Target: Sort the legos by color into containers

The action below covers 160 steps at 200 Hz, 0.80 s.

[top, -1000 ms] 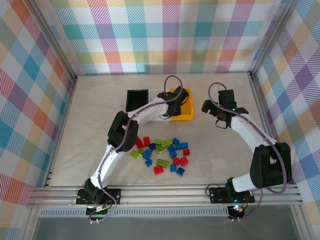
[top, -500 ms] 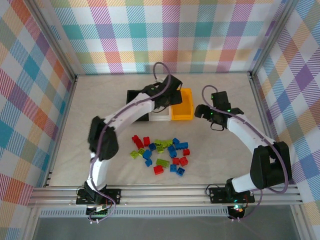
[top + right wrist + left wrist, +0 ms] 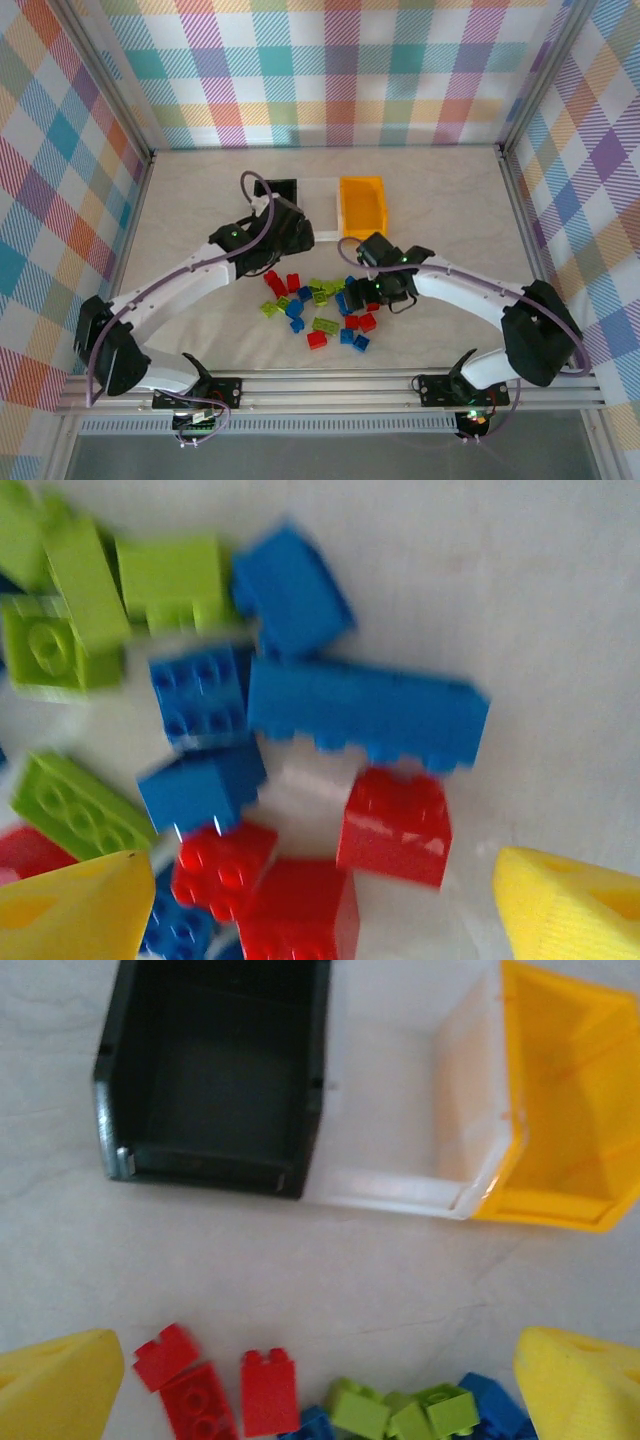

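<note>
The legos [image 3: 320,300], red, blue and lime green, lie scattered mid-table in front of the containers: a black bin [image 3: 275,190], a clear bin [image 3: 320,190] and an orange bin [image 3: 362,205]. My left gripper [image 3: 290,245] hovers open between the black bin and the pile's left edge. In the left wrist view its yellow fingertips [image 3: 55,1385] flank red bricks [image 3: 268,1390] and green ones [image 3: 440,1410], touching none. My right gripper [image 3: 368,300] is open low over the pile's right side. In the right wrist view, red bricks [image 3: 395,825] lie between its fingertips [image 3: 570,905], below a long blue brick [image 3: 365,715].
All three bins look empty in the left wrist view: black bin [image 3: 215,1070], clear bin [image 3: 400,1090], orange bin [image 3: 570,1100]. Metal frame rails [image 3: 330,385] run along the near edge, and checkered walls close in the table.
The left arm has swung back from over the bins to the pile's left edge. The right arm has come down from beside the orange bin onto the pile's right side.
</note>
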Motion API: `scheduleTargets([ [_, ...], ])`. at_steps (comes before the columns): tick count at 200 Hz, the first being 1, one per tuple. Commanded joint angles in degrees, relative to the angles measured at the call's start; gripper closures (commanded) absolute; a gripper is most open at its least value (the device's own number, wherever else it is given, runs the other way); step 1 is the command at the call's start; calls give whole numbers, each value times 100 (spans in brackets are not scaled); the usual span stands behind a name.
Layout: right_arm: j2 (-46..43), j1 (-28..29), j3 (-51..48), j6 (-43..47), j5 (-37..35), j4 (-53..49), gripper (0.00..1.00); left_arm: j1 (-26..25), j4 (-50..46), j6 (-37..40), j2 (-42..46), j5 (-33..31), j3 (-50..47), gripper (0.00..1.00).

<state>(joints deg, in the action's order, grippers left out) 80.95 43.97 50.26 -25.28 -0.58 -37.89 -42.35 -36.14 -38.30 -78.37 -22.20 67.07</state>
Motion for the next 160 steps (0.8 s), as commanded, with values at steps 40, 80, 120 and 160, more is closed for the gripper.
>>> scheduleTargets([
  [40,-250,725,-390,-402,61,-590,21,-45,24,-210,282,-219,-298,0],
  [80,73,754,-342,-427,-5,-144,31,-41,19,-204,108,-171,-264,0],
  [120,383,760,-297,-452,-126,75,44,-37,-73,-193,54,-180,-237,0],
  [160,497,754,-297,-425,-184,116,54,-35,-113,-195,90,-239,-256,0],
])
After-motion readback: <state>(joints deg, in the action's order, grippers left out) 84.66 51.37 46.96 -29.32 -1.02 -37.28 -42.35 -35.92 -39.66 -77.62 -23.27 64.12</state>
